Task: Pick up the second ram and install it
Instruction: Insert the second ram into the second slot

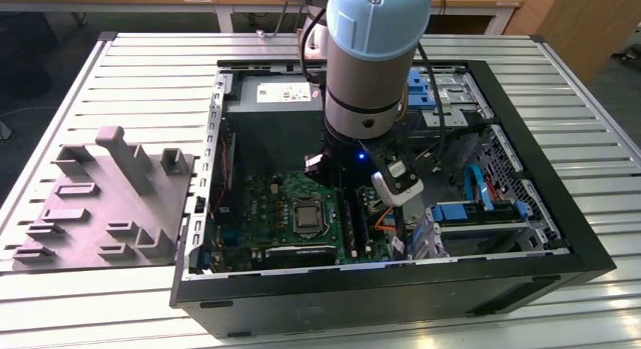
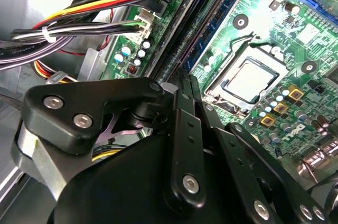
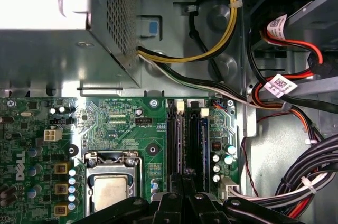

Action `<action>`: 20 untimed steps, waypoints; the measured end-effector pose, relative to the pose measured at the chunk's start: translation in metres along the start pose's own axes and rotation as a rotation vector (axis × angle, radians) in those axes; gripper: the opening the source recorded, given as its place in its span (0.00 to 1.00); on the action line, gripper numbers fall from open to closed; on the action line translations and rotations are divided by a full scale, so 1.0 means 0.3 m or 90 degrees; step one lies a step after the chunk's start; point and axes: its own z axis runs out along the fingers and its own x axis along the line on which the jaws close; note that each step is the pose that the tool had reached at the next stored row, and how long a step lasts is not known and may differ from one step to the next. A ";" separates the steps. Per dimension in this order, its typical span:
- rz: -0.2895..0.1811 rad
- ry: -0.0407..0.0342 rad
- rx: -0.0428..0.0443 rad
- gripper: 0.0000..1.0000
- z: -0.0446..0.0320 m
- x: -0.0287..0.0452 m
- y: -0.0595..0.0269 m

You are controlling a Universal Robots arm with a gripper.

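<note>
Seating, I judge: my black gripper (image 3: pixel 183 176), fingers together, tops the slim blue-green memory stick (image 3: pixel 193 142); press evenly.

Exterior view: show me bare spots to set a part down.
Free: the slatted table beyond the grey fixture block and the computer case, and the strip on the exterior view's right of the case. Crowded: inside the case, where the arm hangs over the motherboard and cables.

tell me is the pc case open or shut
Open. The computer case lies on its side with the upward face uncovered, and the motherboard inside it shows plainly from above in the exterior view.
</note>
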 end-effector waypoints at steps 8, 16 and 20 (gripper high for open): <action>0.001 -0.0001 0.0000 0.11 -0.003 0.000 0.000; 0.000 -0.0004 0.0114 0.11 -0.003 0.000 0.001; 0.000 -0.0004 0.0130 0.11 -0.004 0.000 0.000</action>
